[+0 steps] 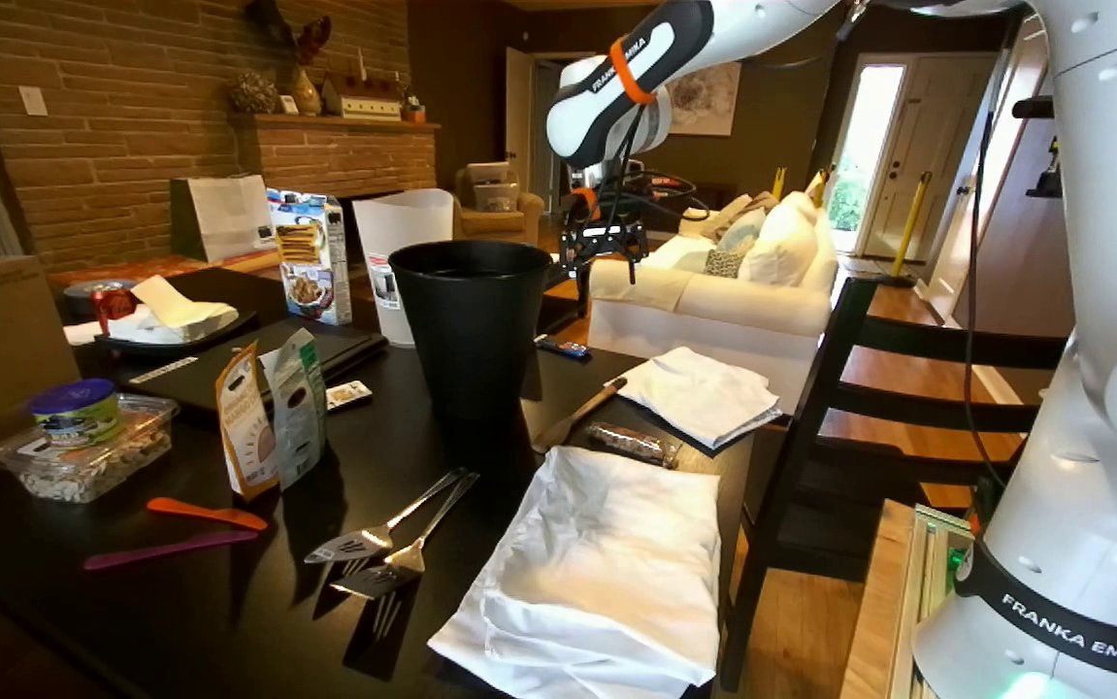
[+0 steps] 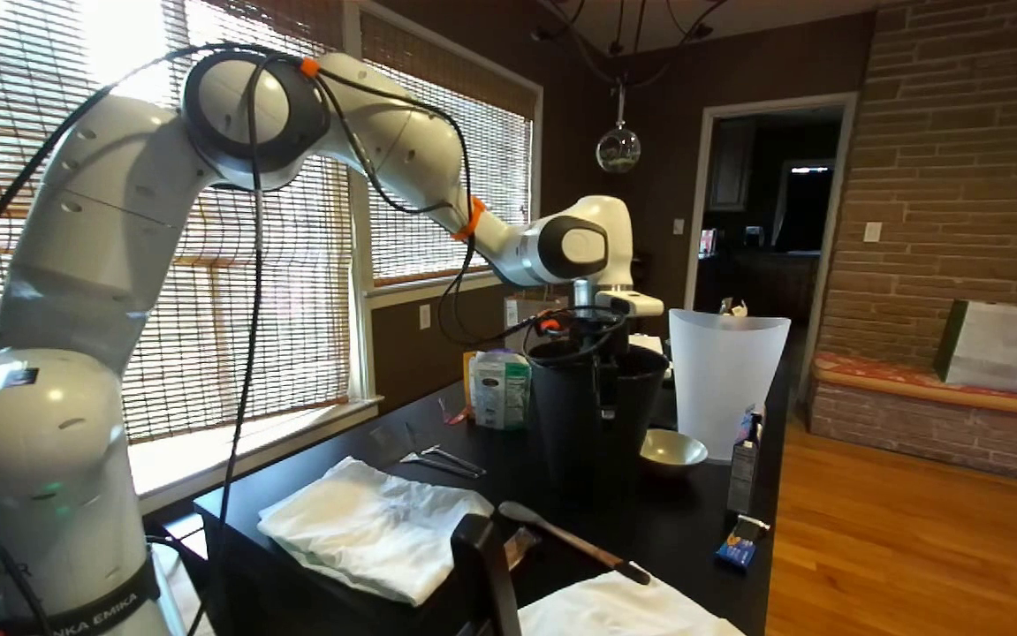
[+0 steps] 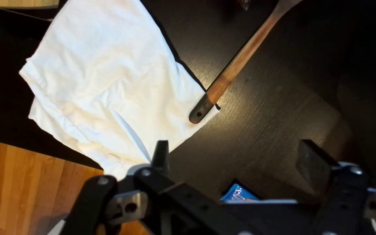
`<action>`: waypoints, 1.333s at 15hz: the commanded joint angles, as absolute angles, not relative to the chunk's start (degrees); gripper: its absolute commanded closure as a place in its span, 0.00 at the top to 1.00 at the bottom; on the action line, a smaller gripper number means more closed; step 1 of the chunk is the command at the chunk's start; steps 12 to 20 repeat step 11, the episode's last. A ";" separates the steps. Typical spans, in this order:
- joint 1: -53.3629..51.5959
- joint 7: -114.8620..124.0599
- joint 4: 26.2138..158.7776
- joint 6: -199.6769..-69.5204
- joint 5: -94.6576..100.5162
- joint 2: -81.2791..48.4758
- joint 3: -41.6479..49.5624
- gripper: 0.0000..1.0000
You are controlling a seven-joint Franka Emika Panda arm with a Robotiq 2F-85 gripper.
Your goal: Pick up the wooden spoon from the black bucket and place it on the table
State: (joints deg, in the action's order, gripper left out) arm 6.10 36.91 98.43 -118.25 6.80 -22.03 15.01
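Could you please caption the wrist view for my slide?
Long brown wooden spoon on the dark glossy table, handle end over rumpled white cloth, black end effector open.

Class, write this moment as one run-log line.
gripper: open, empty | spoon: on table, handle tip on cloth | bucket: upright, contents hidden

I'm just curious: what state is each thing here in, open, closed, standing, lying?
Gripper: open, holding nothing
Wooden spoon: lying on the table, one end on a folded white cloth
Black bucket: upright, open-topped; bottom hidden
Printed box: standing upright
Two pouches: standing
Round tub: closed
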 commanded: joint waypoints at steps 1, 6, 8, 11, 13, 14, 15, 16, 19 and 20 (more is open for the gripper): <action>7.38 30.40 99.80 -114.71 4.66 -18.10 13.39 1.00; 6.75 30.08 98.29 -114.01 5.72 -18.50 13.75 1.00; 6.85 29.71 98.29 -113.95 5.70 -18.33 13.64 1.00; 6.89 29.55 98.32 -113.95 5.68 -18.35 13.59 1.00; 6.89 29.55 98.32 -113.95 5.68 -18.35 13.59 1.00; 6.89 29.55 98.32 -113.95 5.68 -18.35 13.59 1.00; 6.89 29.55 98.32 -113.95 5.68 -18.35 13.59 1.00; 6.89 29.55 98.32 -113.95 5.68 -18.35 13.59 1.00; 6.89 29.55 98.32 -113.95 5.68 -18.35 13.59 1.00; 6.89 29.55 98.32 -113.95 5.68 -18.35 13.59 1.00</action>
